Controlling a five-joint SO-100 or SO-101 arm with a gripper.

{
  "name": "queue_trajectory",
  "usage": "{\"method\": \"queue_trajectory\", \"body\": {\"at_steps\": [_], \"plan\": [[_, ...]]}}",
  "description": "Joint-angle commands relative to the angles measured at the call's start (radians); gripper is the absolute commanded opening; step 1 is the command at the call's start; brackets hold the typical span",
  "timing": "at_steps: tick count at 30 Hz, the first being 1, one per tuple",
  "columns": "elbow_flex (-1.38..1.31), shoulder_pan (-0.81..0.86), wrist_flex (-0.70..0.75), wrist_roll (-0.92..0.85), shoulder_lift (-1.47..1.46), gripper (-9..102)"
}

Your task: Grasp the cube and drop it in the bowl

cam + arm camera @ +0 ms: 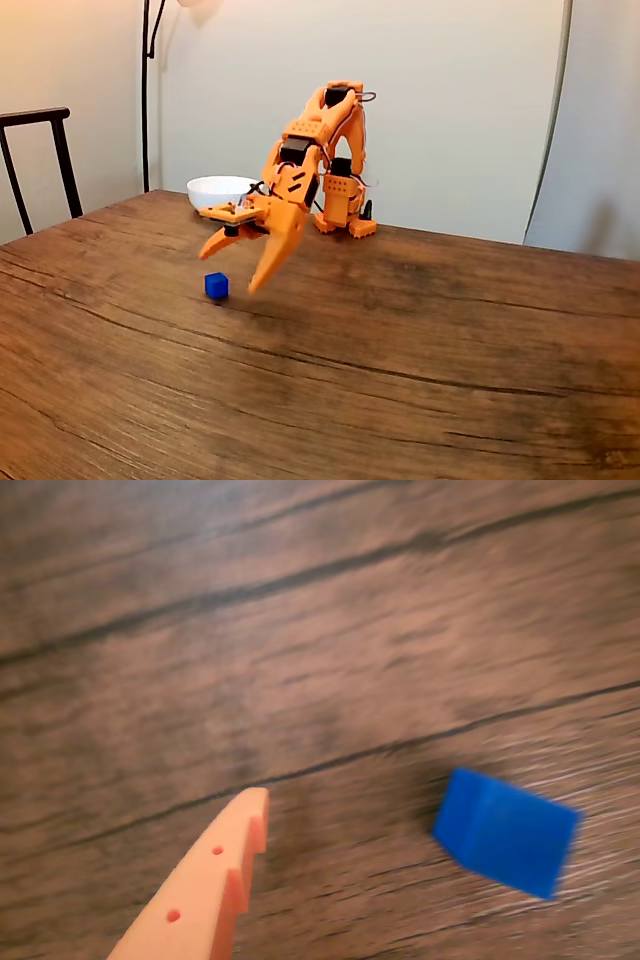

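A tiny bright-blue cube (216, 286) rests on the wooden table (400, 360). The orange gripper (232, 266) hovers just above and slightly right of it in the fixed view, open, its two fingers spread wide with nothing between them. In the wrist view the cube (505, 831) lies at the lower right, apart from one orange fingertip (250, 815) that enters from the bottom left. The white bowl (222, 190) stands at the back of the table, left of the arm's base.
The arm's orange base (340, 205) sits at the table's far edge near the wall. A dark chair back (35, 160) and a lamp pole (146, 90) stand at the left, off the table.
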Motion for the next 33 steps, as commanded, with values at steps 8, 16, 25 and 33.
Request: {"method": "queue_trajectory", "body": {"at_steps": [8,16,25,33], "plan": [[-0.028,0.005,-0.015,-0.005,0.002,58],[-0.034,0.029,-0.025,-0.005,-0.031,58],[-0.026,0.046,-0.167,-0.025,-0.109,58],[0.025,0.049,-0.167,-0.044,-0.112,57]]}}
